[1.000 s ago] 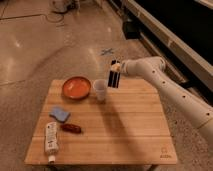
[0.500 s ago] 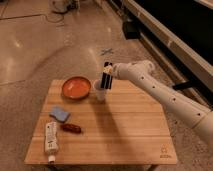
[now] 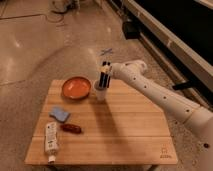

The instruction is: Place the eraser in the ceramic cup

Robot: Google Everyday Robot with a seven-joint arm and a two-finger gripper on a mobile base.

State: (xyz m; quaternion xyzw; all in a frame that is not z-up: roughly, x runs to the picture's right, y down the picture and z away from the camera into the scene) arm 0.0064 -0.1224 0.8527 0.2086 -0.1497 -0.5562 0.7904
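Polished concrete floor behind, wooden table (image 3: pixel 120 135) up front, and the eraser (image 3: pixel 104 78) has swung across from the 3 o'clock side to stand upright right over the ceramic cup (image 3: pixel 100 92), lower end seemingly dipping past the rim; delivery looks nearly done, release still to come. White arm reaches in from 4 o'clock, elbow low, forearm angled up to the gripper (image 3: pixel 106 70) at the cup's 12 o'clock; jaws closed on the eraser's upper half

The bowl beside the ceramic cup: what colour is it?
Orange-red bowl, camera view; gripper is above the ceramic cup.
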